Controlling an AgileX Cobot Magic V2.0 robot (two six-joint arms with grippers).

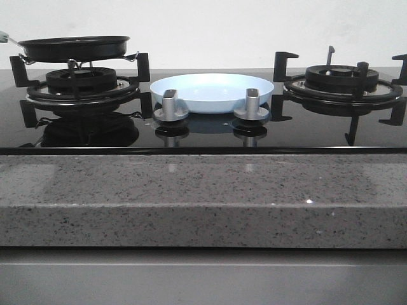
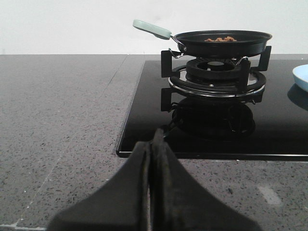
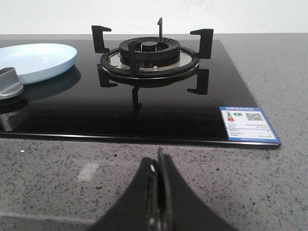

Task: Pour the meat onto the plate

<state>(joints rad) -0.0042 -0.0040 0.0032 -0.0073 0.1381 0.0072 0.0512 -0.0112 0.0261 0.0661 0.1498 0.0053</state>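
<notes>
Your left gripper (image 2: 153,144) and right gripper (image 3: 159,166) sit pressed together, empty; only your left wrist view shows brown-orange meat pieces (image 2: 220,39) in the black frying pan (image 2: 222,43), glossy pale-blue plate (image 1: 212,91) bare.

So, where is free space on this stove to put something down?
Free: the grey stone counter in front of the black glass hob. Crowded: the middle, where the pale-blue round plate sits behind two silver knobs.

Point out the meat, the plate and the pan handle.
meat (image 2: 220,39), left wrist view, on the brown heap inside the pan.
plate (image 1: 212,91), front view, on its bare pale-blue inside.
pan handle (image 2: 152,29), left wrist view, on the middle of the pale grip.
</notes>
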